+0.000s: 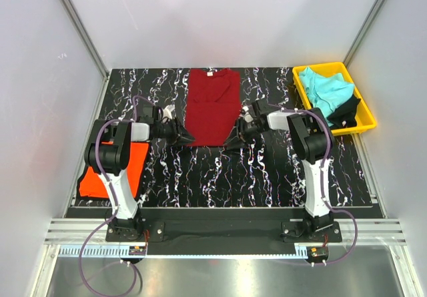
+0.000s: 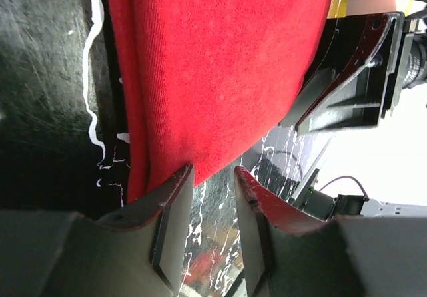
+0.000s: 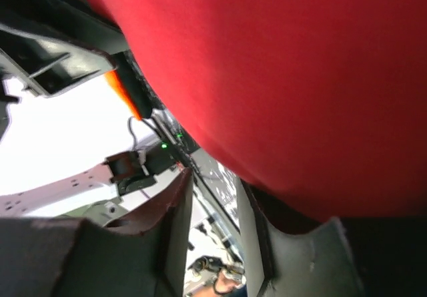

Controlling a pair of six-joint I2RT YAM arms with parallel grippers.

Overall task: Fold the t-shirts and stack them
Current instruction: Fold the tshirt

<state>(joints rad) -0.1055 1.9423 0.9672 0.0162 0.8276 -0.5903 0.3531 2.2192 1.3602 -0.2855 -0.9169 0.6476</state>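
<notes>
A dark red t-shirt [image 1: 212, 107] lies folded into a long strip at the middle back of the table, its white neck label [image 1: 211, 72] at the far end. My left gripper [image 1: 185, 137] sits at its near left corner and my right gripper [image 1: 233, 139] at its near right corner. In the left wrist view the open jaws [image 2: 213, 171] meet the red hem [image 2: 220, 63], with bare table showing in the gap. The right wrist's jaws [image 3: 213, 177] are open under the red cloth [image 3: 300, 77], nothing between them. An orange t-shirt [image 1: 90, 180] lies at the near left.
A yellow tray [image 1: 353, 131] at the back right holds a turquoise t-shirt [image 1: 323, 87] and a black one [image 1: 347, 109]. The left arm's links pass over the orange shirt. Grey walls close in the black marbled table [image 1: 200, 177] on three sides.
</notes>
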